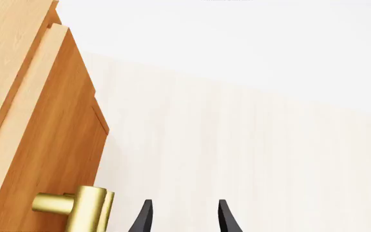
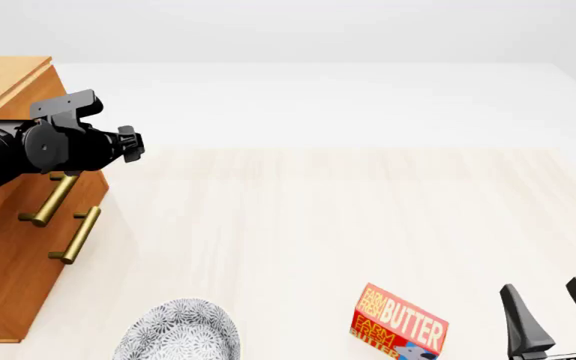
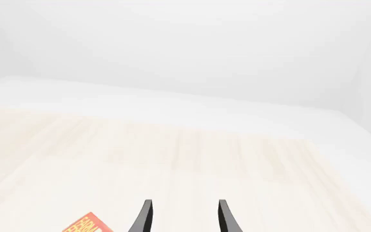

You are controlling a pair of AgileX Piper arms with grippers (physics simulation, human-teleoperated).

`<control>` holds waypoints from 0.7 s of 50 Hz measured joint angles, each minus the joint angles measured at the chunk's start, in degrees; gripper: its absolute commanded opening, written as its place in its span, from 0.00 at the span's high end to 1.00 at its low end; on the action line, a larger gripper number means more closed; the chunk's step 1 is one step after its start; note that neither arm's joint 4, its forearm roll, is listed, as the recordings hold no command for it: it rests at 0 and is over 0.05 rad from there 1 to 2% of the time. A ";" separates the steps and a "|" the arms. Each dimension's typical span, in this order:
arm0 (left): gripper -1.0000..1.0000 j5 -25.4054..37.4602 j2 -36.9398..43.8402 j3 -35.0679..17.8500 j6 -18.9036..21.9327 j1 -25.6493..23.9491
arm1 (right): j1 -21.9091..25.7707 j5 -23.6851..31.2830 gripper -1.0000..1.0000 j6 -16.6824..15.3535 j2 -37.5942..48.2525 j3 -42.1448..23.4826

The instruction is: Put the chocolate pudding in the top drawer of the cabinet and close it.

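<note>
Front view shows the left gripper (image 2: 133, 142) raised beside the cabinet (image 2: 8, 82), close to the brass handle of the top drawer (image 2: 78, 176); the lower drawer (image 2: 28, 255) sits beneath it. Both drawers look shut, so nothing of their contents can be seen. From the left wrist view the fingers (image 1: 145, 217) stand moderately apart with nothing between them, the handle (image 1: 76, 205) just beside them. The right gripper (image 2: 553, 315) hangs low near a butter box (image 2: 400, 324), its jaws also parted and empty. A patterned bowl (image 2: 180, 330) sits at the near edge; whether it holds anything cannot be told. The chocolate pudding appears in none of the views. Judged from the task, it is a small carton, likely light and stiff, best pinched across its narrow sides
</note>
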 measured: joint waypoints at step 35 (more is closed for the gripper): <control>0.00 -0.11 0.75 -0.61 1.62 2.82 | -0.09 -0.07 0.00 -0.09 -0.13 0.01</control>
